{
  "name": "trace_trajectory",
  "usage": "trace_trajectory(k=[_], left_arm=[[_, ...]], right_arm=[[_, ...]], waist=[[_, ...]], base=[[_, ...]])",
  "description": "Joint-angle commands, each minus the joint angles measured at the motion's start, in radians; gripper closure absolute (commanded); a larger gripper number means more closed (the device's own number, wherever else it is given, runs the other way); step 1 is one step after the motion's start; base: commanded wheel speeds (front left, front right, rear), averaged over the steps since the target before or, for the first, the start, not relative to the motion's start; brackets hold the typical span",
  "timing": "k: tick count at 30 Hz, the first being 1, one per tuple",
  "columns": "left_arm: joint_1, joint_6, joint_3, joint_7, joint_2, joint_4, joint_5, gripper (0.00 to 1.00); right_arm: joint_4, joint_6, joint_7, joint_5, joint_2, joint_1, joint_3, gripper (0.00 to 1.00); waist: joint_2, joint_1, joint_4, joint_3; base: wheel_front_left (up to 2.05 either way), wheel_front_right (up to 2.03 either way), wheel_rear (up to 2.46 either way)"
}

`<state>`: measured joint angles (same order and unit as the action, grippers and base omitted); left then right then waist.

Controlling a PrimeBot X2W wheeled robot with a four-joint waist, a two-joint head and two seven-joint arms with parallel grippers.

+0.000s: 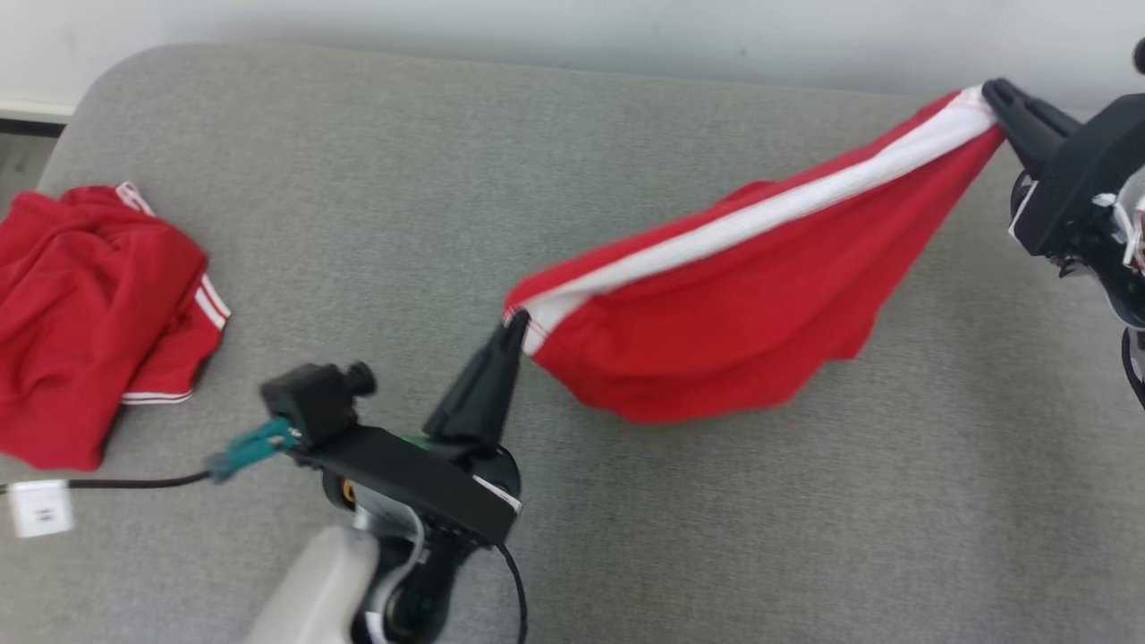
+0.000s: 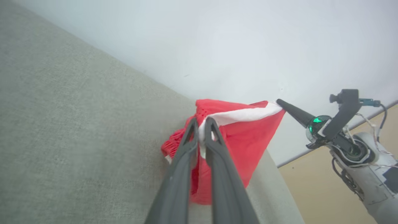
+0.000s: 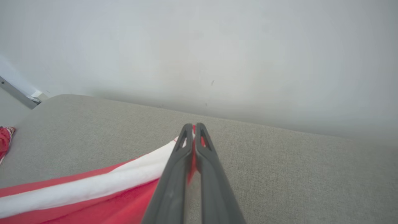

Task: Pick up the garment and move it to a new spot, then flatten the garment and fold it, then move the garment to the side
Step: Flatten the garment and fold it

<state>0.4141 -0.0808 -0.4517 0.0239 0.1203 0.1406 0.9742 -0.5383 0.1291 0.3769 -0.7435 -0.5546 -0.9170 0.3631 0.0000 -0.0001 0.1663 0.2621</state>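
Both tools are clamped on the garment [image 1: 733,313]: my left tool [image 1: 517,326] and right tool [image 1: 993,94] pinch its opposite ends, holding it stretched above the grey cushion's [image 1: 626,134] right half; pickup looks done, while flattening, folding and moving aside remain

light: bright, even | shadows: faint | blur: garment [image 1: 716,344] lower edge

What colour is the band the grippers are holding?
White band on a red garment; head view shows it best.
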Motion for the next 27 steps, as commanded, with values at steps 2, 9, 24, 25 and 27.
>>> trace_trajectory(k=[2,9,24,25,27], left_arm=[[0.014,0.001,0.026,-0.006,0.019,-0.065,0.021,1.0],[0.18,0.054,0.111,-0.096,0.085,-0.16,0.053,1.0],[0.351,0.023,0.056,-0.071,0.078,0.0,-0.044,1.0],[0.315,0.02,0.042,-0.073,0.079,-0.002,-0.047,1.0],[0.242,0.023,0.014,-0.077,0.095,-0.01,-0.059,1.0]], right_arm=[[0.075,0.003,-0.015,-0.007,-0.006,0.029,-0.036,1.0],[0.187,0.003,-0.034,0.057,0.064,-0.021,-0.103,1.0],[0.081,0.003,-0.101,0.193,0.142,-0.013,-0.088,1.0],[0.104,0.003,-0.111,0.188,0.138,0.028,-0.093,1.0],[0.146,0.003,-0.124,0.185,0.135,0.124,-0.104,1.0]], waist=[[0.0,0.0001,-0.038,0.001],[0.0,0.0001,-0.127,0.084],[0.0,0.0001,-0.167,0.174],[0.0,0.0001,-0.163,0.165],[0.0,0.0001,-0.159,0.144]], base=[[0.0,0.0,0.0],[0.0,0.0,0.0],[0.0,0.0,0.0],[0.0,0.0,0.0],[0.0,0.0,0.0]])
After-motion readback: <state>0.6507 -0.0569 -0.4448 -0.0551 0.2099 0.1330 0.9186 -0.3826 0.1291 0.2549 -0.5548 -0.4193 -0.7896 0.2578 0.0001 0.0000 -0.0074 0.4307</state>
